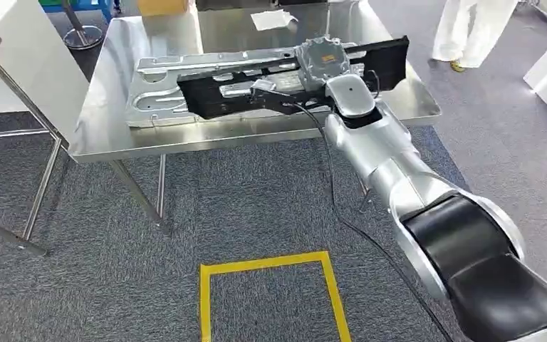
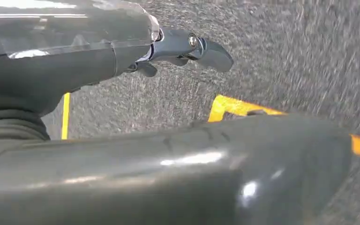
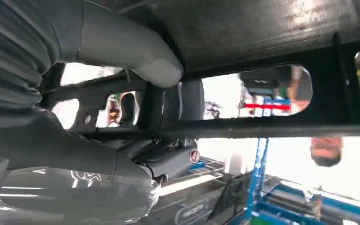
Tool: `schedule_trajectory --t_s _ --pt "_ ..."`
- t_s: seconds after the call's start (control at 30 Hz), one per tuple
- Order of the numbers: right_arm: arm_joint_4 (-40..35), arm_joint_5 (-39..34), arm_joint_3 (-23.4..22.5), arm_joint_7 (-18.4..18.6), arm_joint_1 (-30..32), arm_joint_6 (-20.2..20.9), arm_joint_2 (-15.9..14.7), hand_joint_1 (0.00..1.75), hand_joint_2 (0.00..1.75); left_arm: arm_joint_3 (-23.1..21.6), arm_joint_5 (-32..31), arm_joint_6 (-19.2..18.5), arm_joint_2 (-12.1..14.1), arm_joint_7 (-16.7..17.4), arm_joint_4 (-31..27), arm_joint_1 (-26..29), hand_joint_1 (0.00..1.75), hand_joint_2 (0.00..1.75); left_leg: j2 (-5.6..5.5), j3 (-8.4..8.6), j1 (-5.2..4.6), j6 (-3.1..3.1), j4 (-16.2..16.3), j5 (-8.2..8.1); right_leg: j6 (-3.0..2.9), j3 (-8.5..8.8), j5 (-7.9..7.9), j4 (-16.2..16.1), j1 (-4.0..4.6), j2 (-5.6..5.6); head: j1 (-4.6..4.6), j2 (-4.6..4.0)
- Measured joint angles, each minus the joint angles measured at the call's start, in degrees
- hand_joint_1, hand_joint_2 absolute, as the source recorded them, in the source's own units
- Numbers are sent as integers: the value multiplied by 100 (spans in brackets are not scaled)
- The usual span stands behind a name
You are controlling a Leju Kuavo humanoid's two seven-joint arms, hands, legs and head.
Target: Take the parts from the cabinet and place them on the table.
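Here the right arm reached out over the steel table, its right hand clasping a long black part above a silver panel; the left hand hung with fingers loosely apart, holding nothing

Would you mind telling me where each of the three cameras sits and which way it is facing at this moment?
Head view: high on the robot, looking forward and down at the steel table, the black part on the silver panel, with the right arm reaching in.
Left wrist view: behind the left hand, facing grey carpet and yellow tape.
Right wrist view: behind the right hand, close against the black part it grips.
Shared: head and left wrist views both show the yellow tape; head and right wrist views both show the black part.
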Motion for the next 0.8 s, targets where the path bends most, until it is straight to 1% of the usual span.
schedule_trajectory --t_s 0.03,0.07,0.1,0.13,0.17,0.2,0.23,0.27,0.3,0.33,0.37,0.4,0.43,0.47,0.5,0.53,0.57,0.6,0.63,0.67,0.7,0.73,0.77,0.8 --pt "7 0 2 0 -14 7 39 175 175 4 5 2 2 15 5 -2 0 0 14 72 -4 46 27 -211 33 -10 -48 -25 3 13 0 0" --pt "2 0 7 7 -22 11 92 175 175 11 11 13 0 11 5 -24 0 0 -7 83 -17 87 51 -199 85 56 -138 -50 5 6 -2 0" --pt "-4 0 7 4 -54 11 99 175 175 18 16 33 -2 13 5 -32 0 0 5 116 -4 135 50 -272 109 101 -118 12 17 4 2 -2" --pt "-39 0 7 2 -110 4 136 175 175 33 37 55 -11 7 2 -50 0 0 -8 189 8 182 53 -302 127 101 -103 98 13 5 -5 0" --pt "-57 -2 4 2 -150 -7 138 175 175 39 37 75 -13 -4 2 -52 0 0 -24 291 29 205 8 -338 161 -74 -13 418 -11 -4 2 0" --pt "-55 -11 4 2 -181 -9 138 175 175 48 53 101 -15 -4 2 -43 0 0 -29 388 33 224 -27 -405 207 -356 69 896 -17 -10 0 0" --pt "-48 -37 4 -17 -167 -33 140 175 175 65 57 144 -15 -9 4 -48 0 0 -27 499 38 233 -66 -475 240 -654 -6 1341 -34 -17 0 0" --pt "-29 -46 0 -35 -112 -35 138 175 175 87 70 182 -24 -11 5 -41 0 0 -32 636 39 237 -108 -560 254 -919 -235 1669 -55 -31 0 0" --pt "-11 -55 -20 -37 -36 -42 120 175 175 103 75 197 -24 -7 5 -23 0 0 -51 789 40 239 -149 -645 260 -1132 -551 1845 -72 -38 0 0" --pt "7 -66 -42 -37 22 -44 112 175 175 112 81 208 -33 0 2 -7 0 0 -82 940 42 236 -186 -728 277 -1300 -794 1849 -86 -40 0 0" --pt "24 -70 -70 -37 41 -48 107 175 175 125 88 225 -44 2 5 17 0 0 -109 1074 41 233 -211 -812 277 -1415 -935 1710 -85 -42 0 0" --pt "29 -74 -79 -37 40 -50 99 175 175 131 88 236 -57 7 5 28 0 0 -124 1200 41 223 -228 -907 264 -1486 -927 1437 -81 -43 0 0" --pt "28 -90 -94 -37 29 -70 66 175 175 135 99 249 -61 13 2 34 0 0 -137 1330 37 206 -243 -1004 227 -1526 -638 1057 -63 -43 0 0" --pt "33 -90 -116 -37 34 -96 42 175 175 138 99 260 -72 15 5 44 0 0 -138 1461 39 190 -261 -1123 161 -1542 174 543 -25 -54 0 0" --pt "68 -87 -129 -35 64 -131 26 175 175 138 103 260 -109 20 2 65 0 0 -139 1570 38 171 -247 -1235 82 -1552 1302 19 20 -89 0 0" --pt "88 -87 -147 -20 77 -171 0 175 175 140 105 267 -107 31 5 63 0 0 -185 1653 22 108 -281 -1344 56 -1523 1436 4 81 -58 7 0" --pt "77 -83 -164 -13 86 -162 7 175 175 140 105 265 -116 44 2 49 0 0 -173 1771 8 78 -376 -1427 21 -1476 1346 26 106 -44 -4 0" --pt "26 -83 -190 -2 45 -164 24 175 175 140 105 265 -116 37 2 14 0 0 -174 1868 17 63 -354 -1372 -34 -1433 1226 53 74 -68 15 0" --pt "-19 -81 -236 13 -34 -168 -2 175 175 140 103 263 -116 33 2 -12 0 0 -173 1821 8 22 -189 -1263 -91 -1352 1143 48 65 -73 13 0" --pt "-48 -79 -254 13 -102 -173 2 175 175 140 101 260 -114 35 2 -31 0 0 -151 1645 13 10 186 -1143 -122 -1210 1078 -18 26 -65 11 0" --pt "-44 -77 -265 15 -117 -188 2 175 175 140 97 256 -116 33 2 -46 0 0 -102 1397 5 -2 695 -982 -152 -1070 995 -68 18 -61 7 0" --pt "-26 -77 -271 11 -81 -190 -4 175 175 140 85 247 -116 33 2 -55 0 0 -78 1112 7 -24 1183 -1029 -169 -890 891 -116 15 -53 6 0" --pt "-6 -74 -273 11 -1 -184 -6 175 175 140 86 247 -116 33 2 -50 0 0 -74 904 9 -39 1468 -1263 -168 -713 785 -162 17 -49 4 0" --pt "20 -68 -273 11 86 -175 -6 175 175 140 88 247 -116 37 2 -34 0 0 -71 694 3 -52 1607 -1623 -165 -534 682 -198 15 -41 4 0"
